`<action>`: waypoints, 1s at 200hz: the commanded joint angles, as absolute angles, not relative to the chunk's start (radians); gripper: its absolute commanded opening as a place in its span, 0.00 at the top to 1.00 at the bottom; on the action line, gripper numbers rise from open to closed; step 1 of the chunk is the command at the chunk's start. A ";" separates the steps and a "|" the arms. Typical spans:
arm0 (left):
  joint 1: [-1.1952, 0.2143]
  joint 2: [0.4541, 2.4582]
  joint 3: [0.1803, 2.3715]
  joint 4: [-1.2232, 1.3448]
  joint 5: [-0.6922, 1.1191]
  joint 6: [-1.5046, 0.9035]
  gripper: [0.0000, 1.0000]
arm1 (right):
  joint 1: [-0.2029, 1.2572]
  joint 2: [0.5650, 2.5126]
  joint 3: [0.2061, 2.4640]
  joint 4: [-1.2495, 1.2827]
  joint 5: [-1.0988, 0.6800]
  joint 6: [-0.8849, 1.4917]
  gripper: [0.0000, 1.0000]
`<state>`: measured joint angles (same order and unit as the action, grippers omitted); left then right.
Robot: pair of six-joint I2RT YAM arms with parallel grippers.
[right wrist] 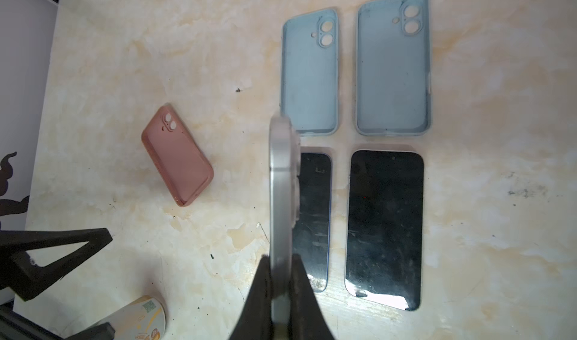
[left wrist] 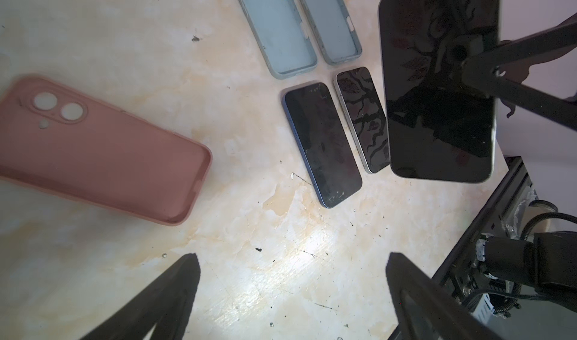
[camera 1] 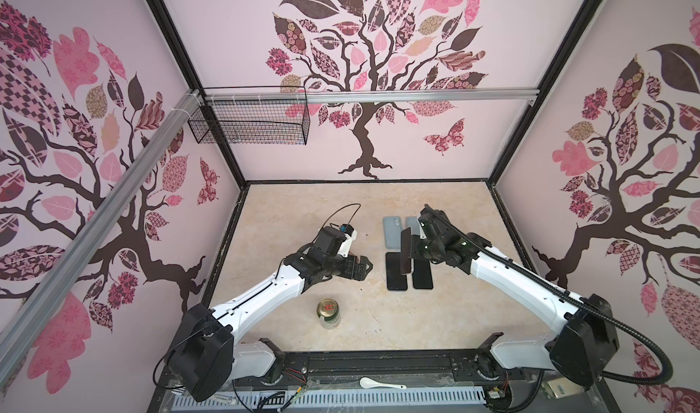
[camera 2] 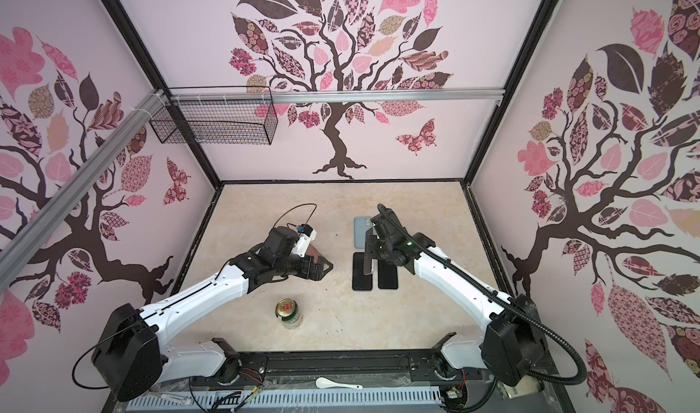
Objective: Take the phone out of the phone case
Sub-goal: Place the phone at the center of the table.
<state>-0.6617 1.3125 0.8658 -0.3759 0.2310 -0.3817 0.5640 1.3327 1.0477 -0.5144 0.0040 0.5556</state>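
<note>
My right gripper [right wrist: 281,260] is shut on a silver phone [right wrist: 281,182], gripping it by its flat faces. It holds the phone [camera 1: 405,250] on edge above the table, dark screen [left wrist: 437,88] turned toward the left arm. The pink phone case [right wrist: 178,160] lies empty on the table with its open side up [left wrist: 100,148], off to the left of the phone. My left gripper [left wrist: 292,260] hovers open over bare table beside the case, with nothing between its fingers. In both top views the left wrist [camera 1: 333,248] covers most of the case.
Two empty light-blue cases [right wrist: 309,73] [right wrist: 393,67] lie side by side, with two bare phones [right wrist: 315,216] [right wrist: 385,226] screen-up in front of them, below the held phone. A green can [camera 1: 328,312] stands near the front. A white spoon [camera 1: 378,384] lies on the front rail.
</note>
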 commanded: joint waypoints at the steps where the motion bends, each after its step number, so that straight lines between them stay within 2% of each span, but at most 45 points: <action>1: -0.698 1.340 0.895 -0.341 0.209 -0.411 0.09 | 0.551 1.316 1.034 -0.464 -0.145 0.505 1.00; 34: -0.725 1.409 0.863 -0.291 0.187 -0.504 0.18 | 0.543 1.359 1.042 -0.400 -0.317 0.519 1.00; 57: -0.724 1.426 0.826 -0.234 0.162 -0.558 0.26 | 0.544 1.396 1.032 -0.349 -0.377 0.545 1.00; 89: -0.718 1.466 0.819 -0.214 0.106 -0.597 0.47 | 0.544 1.464 1.014 -0.280 -0.467 0.581 1.00; 95: -0.714 1.477 0.820 -0.209 0.108 -0.598 0.53 | 0.544 1.475 1.011 -0.270 -0.479 0.589 1.00; 117: -0.706 1.531 0.831 -0.199 0.128 -0.591 0.64 | 0.543 1.507 0.990 -0.219 -0.495 0.624 1.00; 200: -0.700 1.637 0.843 -0.189 0.054 -0.638 0.71 | 0.543 1.606 0.928 -0.080 -0.491 0.734 1.00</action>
